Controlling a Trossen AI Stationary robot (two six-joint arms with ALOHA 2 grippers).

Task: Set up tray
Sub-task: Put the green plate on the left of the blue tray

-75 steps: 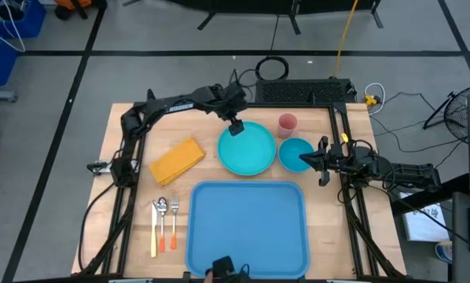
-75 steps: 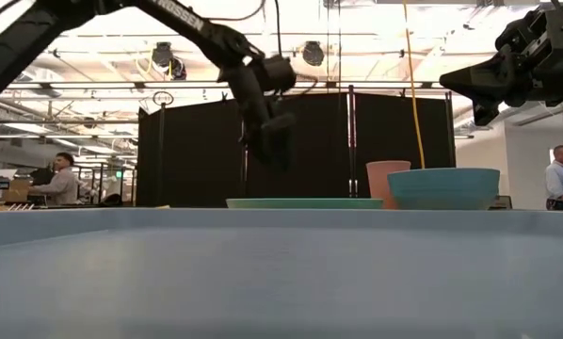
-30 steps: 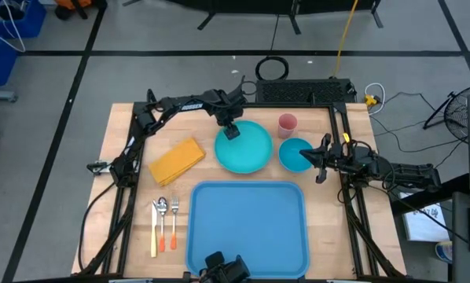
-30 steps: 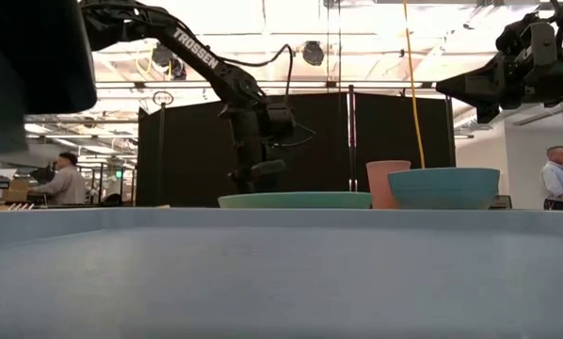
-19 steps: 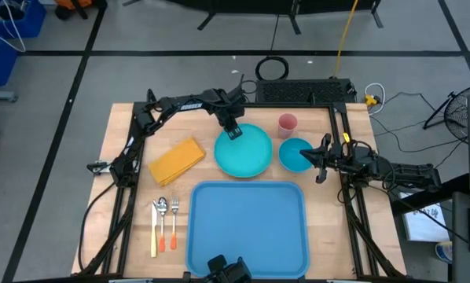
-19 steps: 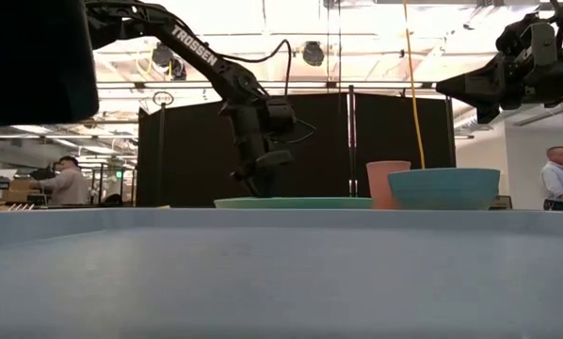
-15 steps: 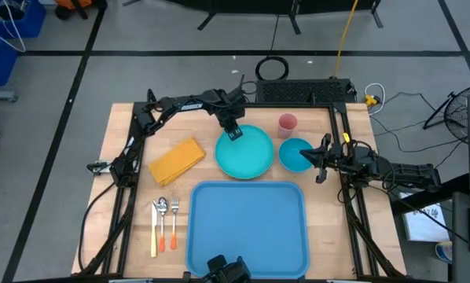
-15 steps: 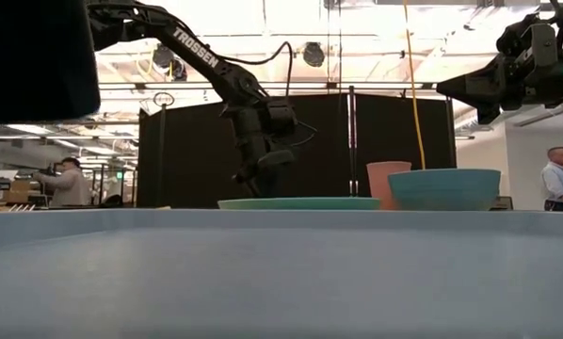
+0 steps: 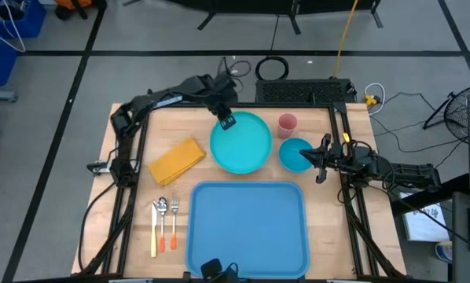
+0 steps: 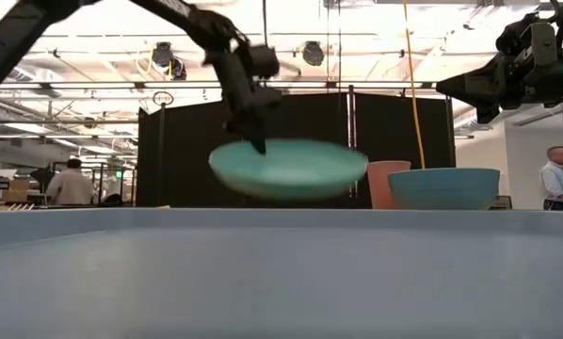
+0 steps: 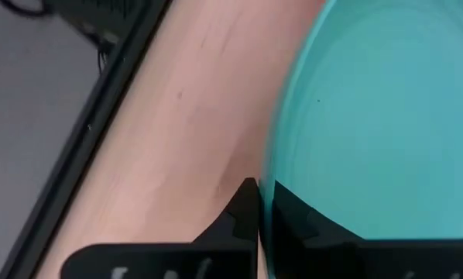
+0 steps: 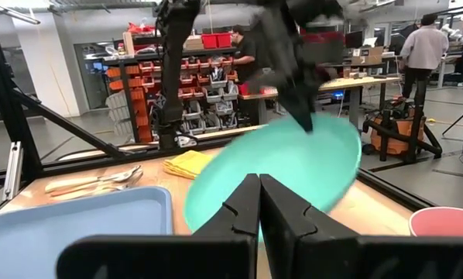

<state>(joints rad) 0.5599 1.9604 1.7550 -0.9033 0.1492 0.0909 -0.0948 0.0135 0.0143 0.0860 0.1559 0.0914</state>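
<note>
Blue flat tray point(image 9: 247, 226) — rounded corners, low rim, left gripper point(image 9: 225, 120) clamped on turquoise plate point(image 9: 241, 142), right gripper point(image 9: 322, 160) closed

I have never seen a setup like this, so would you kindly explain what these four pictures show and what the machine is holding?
These are two dark robot arms at a wooden table, each ending in a two-finger hand. One picture looks straight down, one looks level across the table, and two come from cameras on the arms' wrists.

On the table lie a large blue tray, a yellow napkin, cutlery, a pink cup and a blue bowl.

The left hand is pinched on the rim of the round turquoise plate; the level view shows the plate lifted and tilted. The right hand waits, shut and empty, beside the bowl.
</note>
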